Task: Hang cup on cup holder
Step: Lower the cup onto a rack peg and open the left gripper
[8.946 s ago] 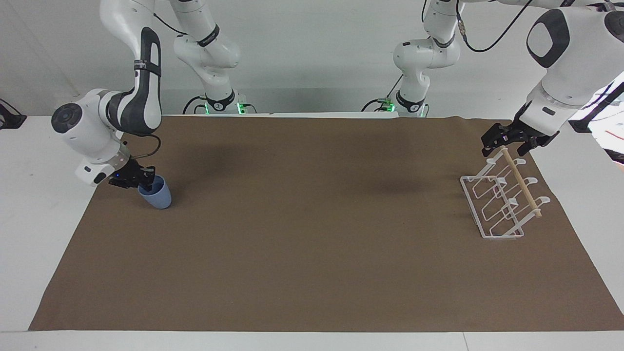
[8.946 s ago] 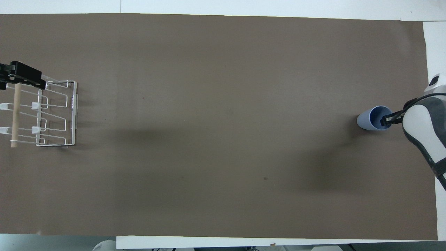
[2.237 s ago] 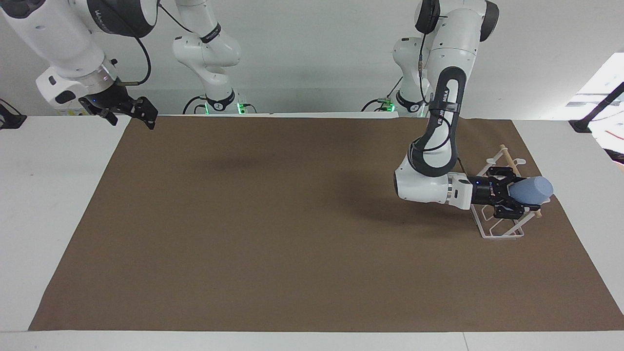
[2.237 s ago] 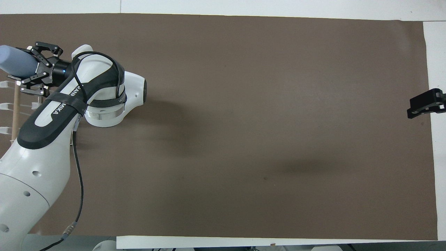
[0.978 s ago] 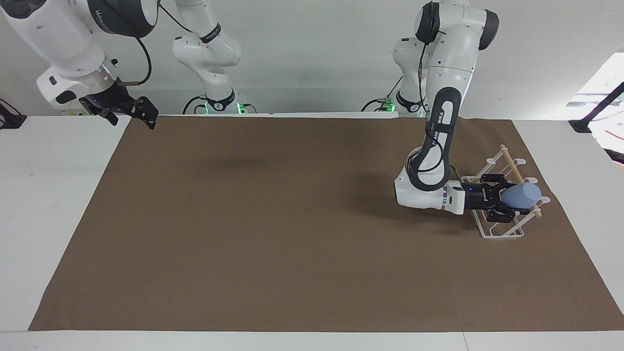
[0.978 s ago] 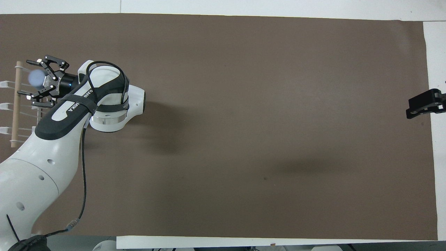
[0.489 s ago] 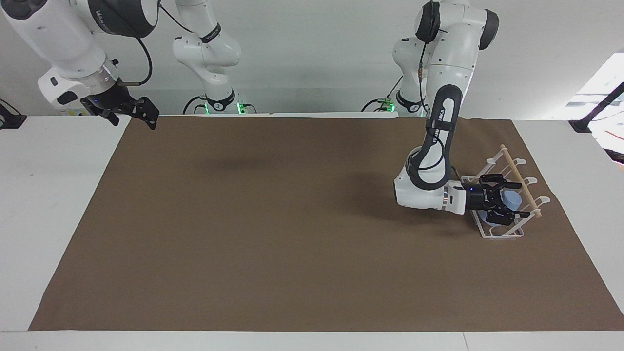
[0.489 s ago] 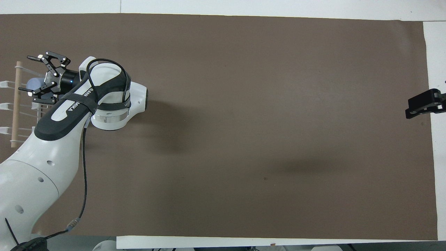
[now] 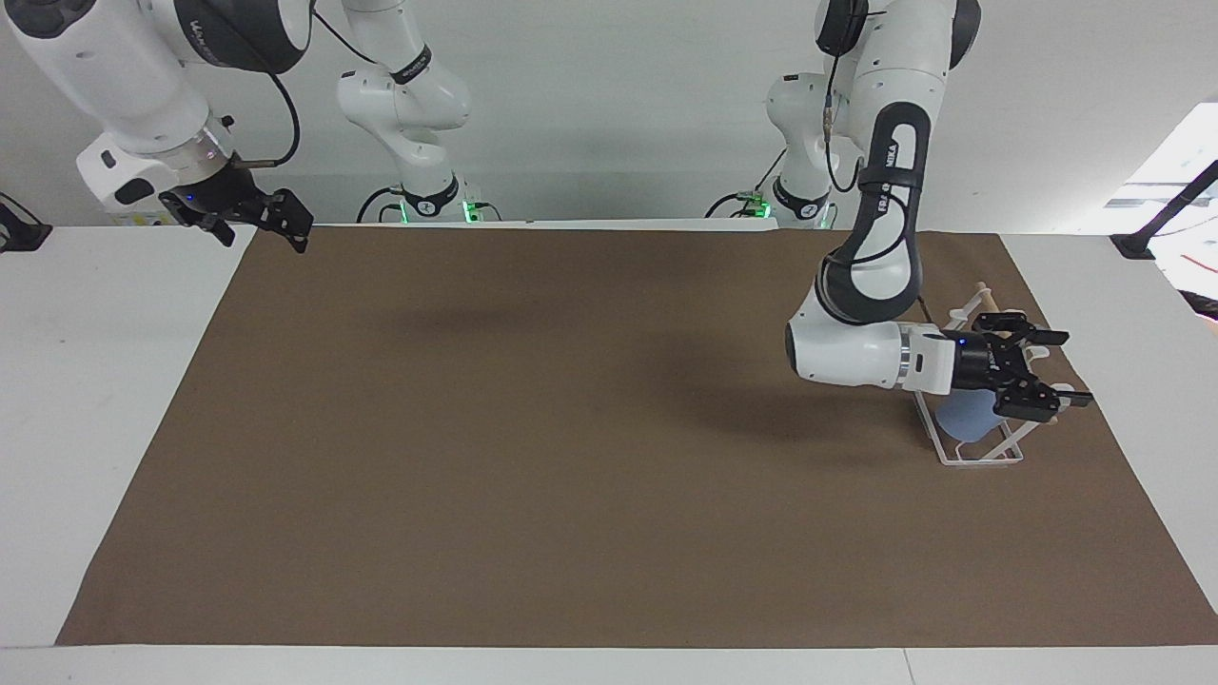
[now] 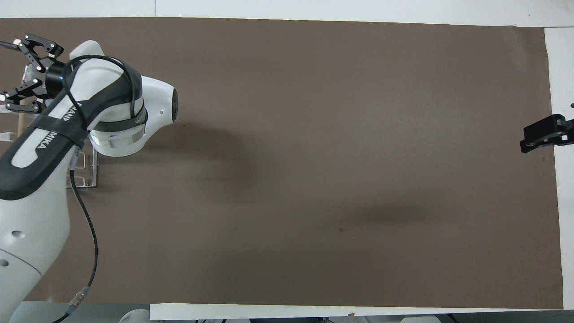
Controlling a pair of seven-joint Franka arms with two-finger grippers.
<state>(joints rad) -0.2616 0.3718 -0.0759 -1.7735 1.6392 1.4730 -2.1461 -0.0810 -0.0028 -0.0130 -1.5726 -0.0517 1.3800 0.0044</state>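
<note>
My right claw point(image 9: 284, 217) waits up in the air over the edge of the brown mat point(image 9: 571, 428), at the right arm's end of the table. Its fingers are spread and it holds nothing.

My left arm reaches out to the left arm's end of the table. There my left claw point(image 9: 1070, 368) hangs over the rack point(image 9: 980, 459). Its fingers are spread wide, with nothing between them.

The cup point(image 9: 961, 419) is out of my claw. It sits low inside the rack, under my left wrist, down by the wire base. The wooden stick point(image 9: 983, 295) on top of the rack is higher than the cup.

So I think the big part is done: the cup is at the rack and I am not holding it. I cannot tell if it sits on one of the wire hooks or just lies in the frame, because my arm hides part of it. I think what is left is to pull my left arm away and see if the cup stays put.
</note>
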